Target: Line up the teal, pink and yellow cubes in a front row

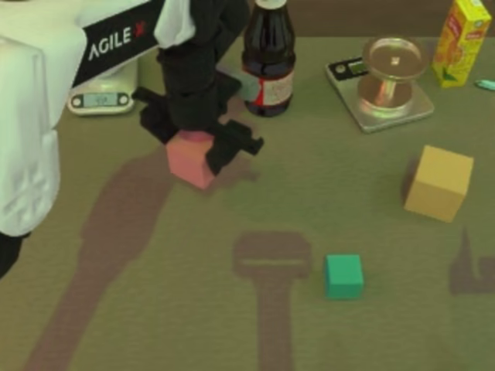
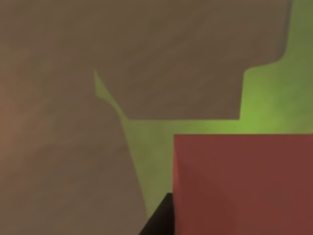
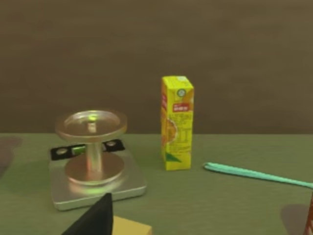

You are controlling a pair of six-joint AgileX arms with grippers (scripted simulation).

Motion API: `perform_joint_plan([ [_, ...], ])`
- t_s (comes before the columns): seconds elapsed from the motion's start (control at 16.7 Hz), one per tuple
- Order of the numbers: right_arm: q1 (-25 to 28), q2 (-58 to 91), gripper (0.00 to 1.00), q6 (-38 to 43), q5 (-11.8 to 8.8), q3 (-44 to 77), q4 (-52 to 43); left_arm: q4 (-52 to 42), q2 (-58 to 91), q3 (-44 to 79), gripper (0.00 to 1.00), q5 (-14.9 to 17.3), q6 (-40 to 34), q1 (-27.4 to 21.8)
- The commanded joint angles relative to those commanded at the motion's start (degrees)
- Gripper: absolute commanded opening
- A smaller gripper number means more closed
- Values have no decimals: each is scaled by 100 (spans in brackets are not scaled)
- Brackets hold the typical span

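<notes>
Teal-green, the smallest matte cube [image 1: 343, 276] sits nearest the bench's front edge, a little right of centre, with bare olive surface all round it and only arm shadows close by. From it, at about two o'clock and well apart, the largest mustard-yellow matte cube [image 1: 439, 183] rests slightly turned near the right edge; a corner of it [image 3: 131, 227] shows low in the right wrist view. At about ten o'clock from the teal cube, left of centre, the mid-sized salmon-pink matte cube [image 1: 192, 158] is held up off the olive bench [image 1: 309, 209] with the left end effector [image 1: 199, 144] down over it, black fingers on either side of it and narrowed against its faces; the left wrist view shows the pink face [image 2: 244, 186] filling the corner beside one dark finger. Open bench runs from the pink cube forward to the front edge.

Farther back, a dark glass bottle with a red label [image 1: 267, 58] stands just behind the left end effector, a white digital scale [image 1: 104, 93] to its left. Toward one o'clock sits a silver scale carrying a brass spool-shaped weight [image 1: 389, 81], then the tall yellow printed juice carton [image 1: 461, 40] and a thin teal stick [image 3: 254, 174] at the back right. Behind is a brown wall. Of the right end effector only a dark fingertip shows, so I cannot tell its opening.
</notes>
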Motion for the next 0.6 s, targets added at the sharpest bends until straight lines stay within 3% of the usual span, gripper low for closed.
perform_joint_plan([
  [0.3, 0, 0, 100, 0, 0, 0, 0, 41, -47, -64, 0, -4, -197, -114],
  [0.6, 0, 0, 100, 0, 0, 0, 0, 126, -365, -455, 0, -28, -1647, -695],
])
